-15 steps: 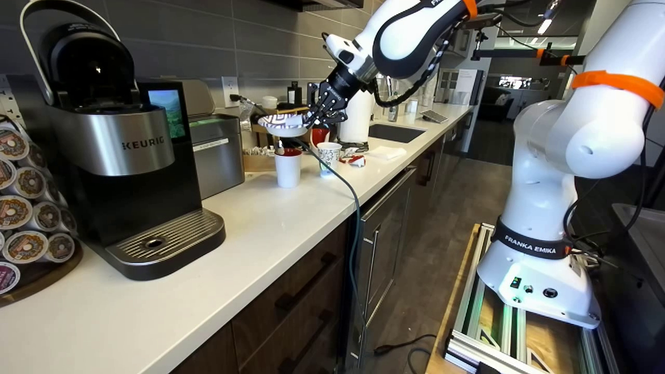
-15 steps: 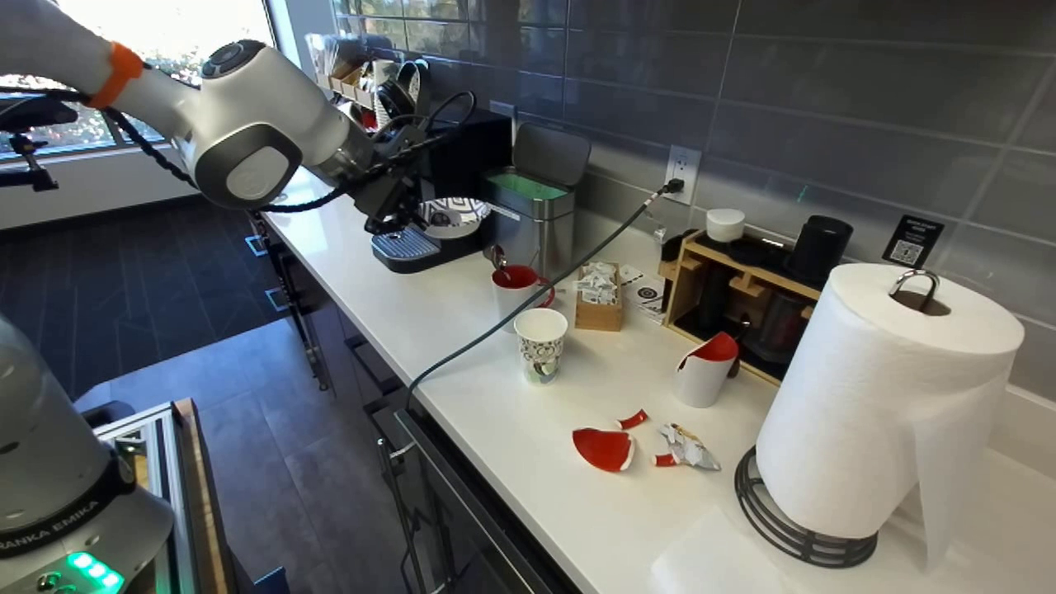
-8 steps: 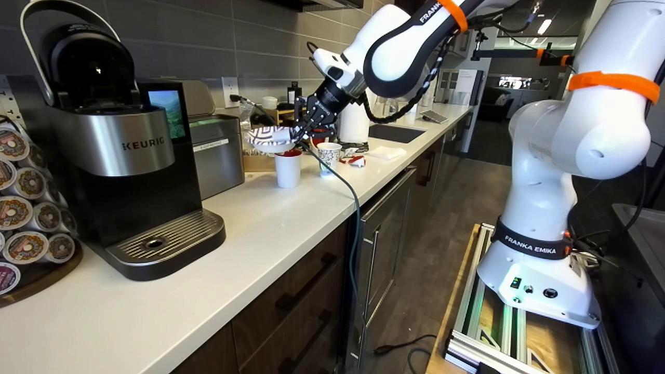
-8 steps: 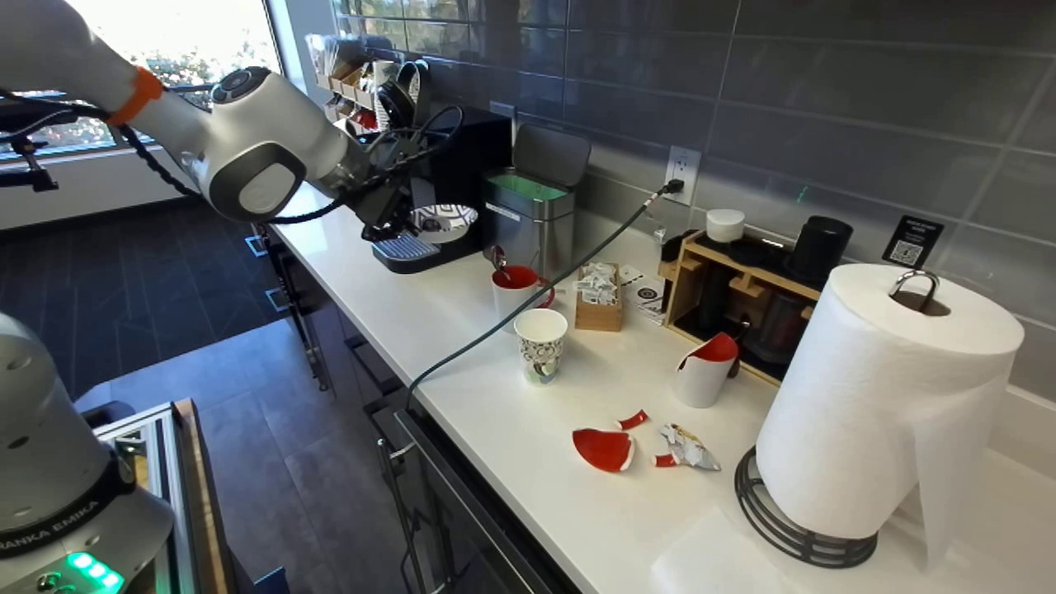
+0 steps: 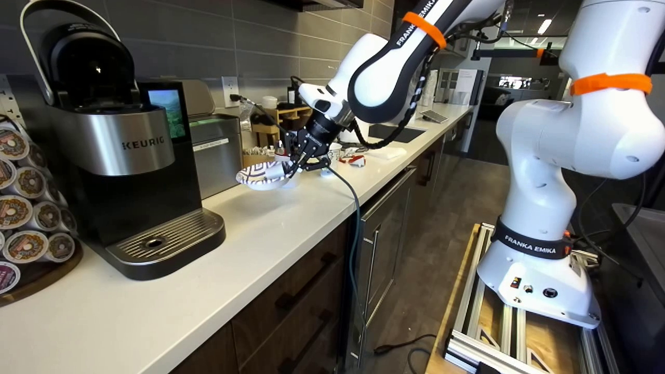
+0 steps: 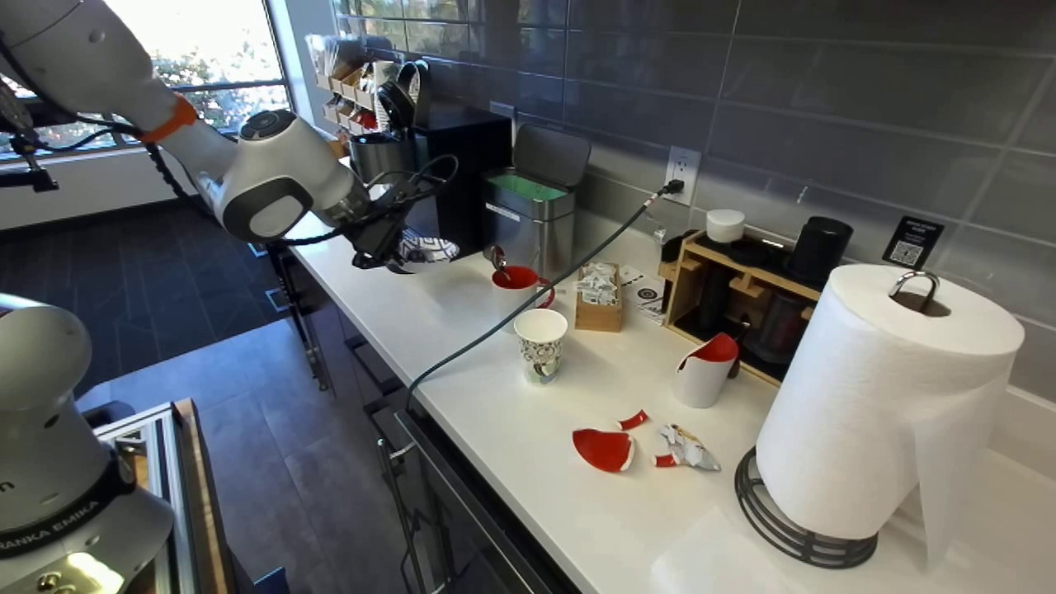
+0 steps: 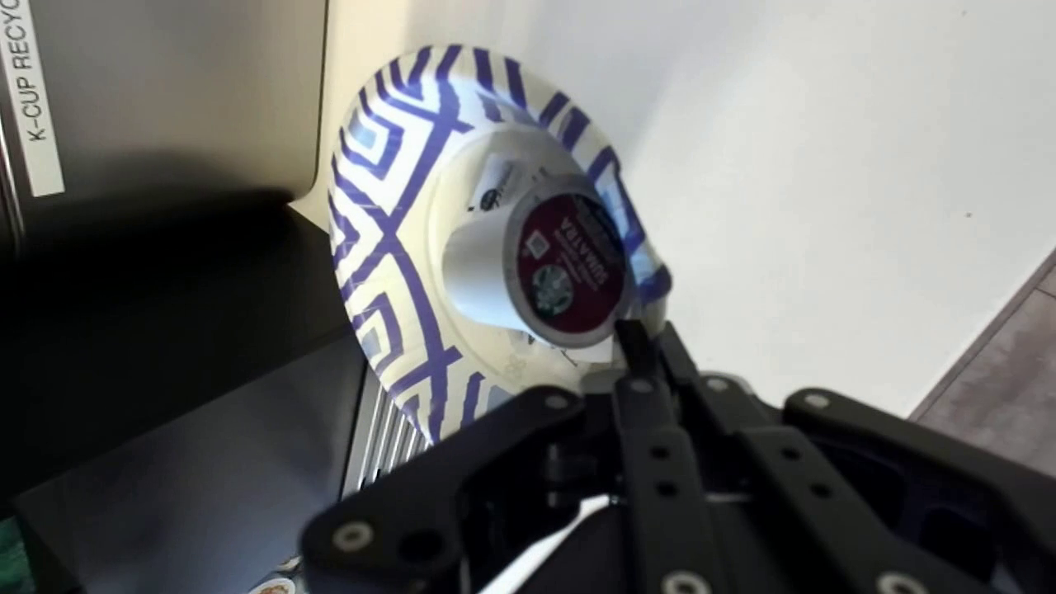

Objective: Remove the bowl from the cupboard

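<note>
The bowl (image 5: 258, 174) is shallow, white with bluish patterning, and shows in both exterior views (image 6: 433, 249). My gripper (image 5: 294, 167) is shut on its rim and holds it a little above the counter, tilted. In the wrist view the fingertips (image 7: 652, 334) pinch the near right rim of the bowl (image 7: 388, 214). A white coffee pod (image 7: 569, 264) with a dark red lid lies in the bowl over small packets. Only the lower edge of the dark overhead cupboard (image 5: 332, 4) shows at the top of an exterior view.
The coffee maker (image 5: 119, 143) and a steel K-cup recycling bin (image 5: 218, 153) stand close to the bowl. A red-lined mug (image 6: 507, 299), a patterned paper cup (image 6: 540, 338), red broken pieces (image 6: 605, 450) and a paper towel roll (image 6: 891, 412) are on the counter. A cable (image 6: 478, 338) crosses it.
My gripper has lowered toward the counter with the bowl held in it, and moved slightly toward the coffee maker. The other objects on the counter have not moved.
</note>
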Available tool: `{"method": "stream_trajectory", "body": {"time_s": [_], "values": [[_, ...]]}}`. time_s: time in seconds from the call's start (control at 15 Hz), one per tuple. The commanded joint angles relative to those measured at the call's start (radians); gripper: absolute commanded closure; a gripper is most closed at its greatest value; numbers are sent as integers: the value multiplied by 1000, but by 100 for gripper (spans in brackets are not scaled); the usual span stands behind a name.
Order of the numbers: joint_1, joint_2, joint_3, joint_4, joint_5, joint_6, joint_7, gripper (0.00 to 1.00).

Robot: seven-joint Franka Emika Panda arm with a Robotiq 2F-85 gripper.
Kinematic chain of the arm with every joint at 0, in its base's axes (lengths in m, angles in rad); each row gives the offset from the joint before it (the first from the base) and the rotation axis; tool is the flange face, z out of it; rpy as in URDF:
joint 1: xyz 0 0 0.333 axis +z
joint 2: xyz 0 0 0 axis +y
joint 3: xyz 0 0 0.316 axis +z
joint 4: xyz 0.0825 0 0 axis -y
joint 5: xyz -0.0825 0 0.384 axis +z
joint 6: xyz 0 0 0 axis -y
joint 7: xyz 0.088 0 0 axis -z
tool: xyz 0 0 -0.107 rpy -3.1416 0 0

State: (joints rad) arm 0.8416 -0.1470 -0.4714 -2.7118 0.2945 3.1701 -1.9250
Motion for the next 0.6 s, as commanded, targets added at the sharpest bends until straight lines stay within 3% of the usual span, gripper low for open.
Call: {"method": "stream_trajectory", "body": {"time_s": [0.0,0.2,0.53], "values": [[151,35,-134,40,89,23,-62,99],[251,53,-232,57,125,10,-97,99],[358,96,-356,70,150,8,-130,99]]}}
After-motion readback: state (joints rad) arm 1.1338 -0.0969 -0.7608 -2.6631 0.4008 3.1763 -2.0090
